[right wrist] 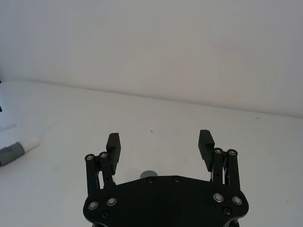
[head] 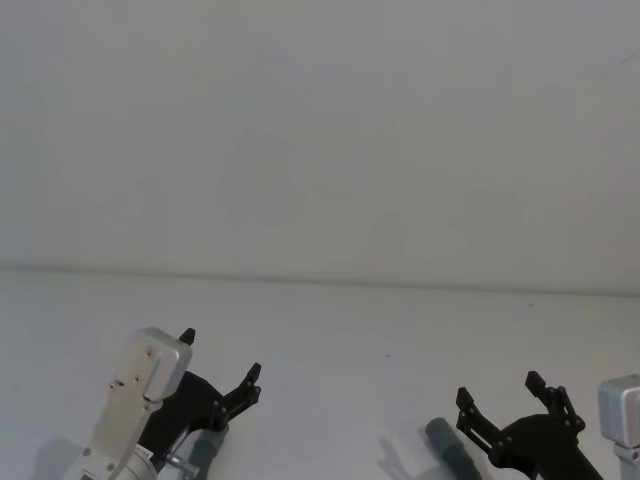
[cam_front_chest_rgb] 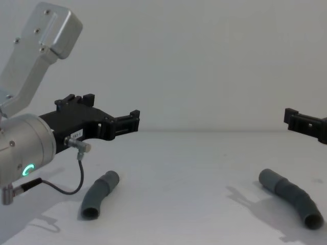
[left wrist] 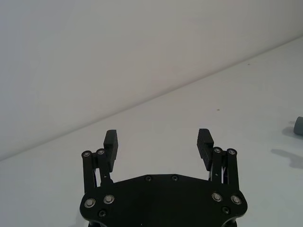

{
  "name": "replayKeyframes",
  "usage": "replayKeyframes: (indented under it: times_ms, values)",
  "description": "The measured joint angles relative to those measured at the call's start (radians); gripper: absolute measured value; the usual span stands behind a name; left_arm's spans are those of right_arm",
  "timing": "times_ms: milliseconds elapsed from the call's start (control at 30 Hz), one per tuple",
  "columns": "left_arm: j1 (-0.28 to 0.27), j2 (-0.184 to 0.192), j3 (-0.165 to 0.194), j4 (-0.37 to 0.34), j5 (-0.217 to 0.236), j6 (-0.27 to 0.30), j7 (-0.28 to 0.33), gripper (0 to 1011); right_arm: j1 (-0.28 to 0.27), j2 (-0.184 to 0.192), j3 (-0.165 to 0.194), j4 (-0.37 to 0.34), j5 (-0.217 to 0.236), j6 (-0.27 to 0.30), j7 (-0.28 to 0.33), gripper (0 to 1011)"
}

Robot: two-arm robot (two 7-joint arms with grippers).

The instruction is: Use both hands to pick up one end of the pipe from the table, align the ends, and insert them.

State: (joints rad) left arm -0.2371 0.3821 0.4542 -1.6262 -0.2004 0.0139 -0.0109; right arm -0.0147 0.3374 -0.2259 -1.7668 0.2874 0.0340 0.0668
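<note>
Hovering with fingers spread, left gripper (left wrist: 157, 141) overhangs the shorter hose (cam_front_chest_rgb: 99, 195), right gripper (right wrist: 160, 142) the longer hose (cam_front_chest_rgb: 291, 195), well apart.

Right pipe piece (head: 447, 445) partly off-frame

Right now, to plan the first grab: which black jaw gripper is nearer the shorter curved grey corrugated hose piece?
Left. The left gripper hovers open above the shorter hose piece; the right gripper hangs open across the white table, over the longer hose piece.

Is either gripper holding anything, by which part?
Nothing is held. Left gripper and right gripper are open; left pipe piece and right pipe piece lie on the table.
</note>
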Motion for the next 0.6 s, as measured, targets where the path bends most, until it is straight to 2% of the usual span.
replayKeyframes:
  times_ms: [600]
  values:
    - [0.0,0.0,0.0,0.0,0.0,0.0,0.0,1001,0.0,0.0,0.0,0.0,0.0,0.0,0.0,1002]
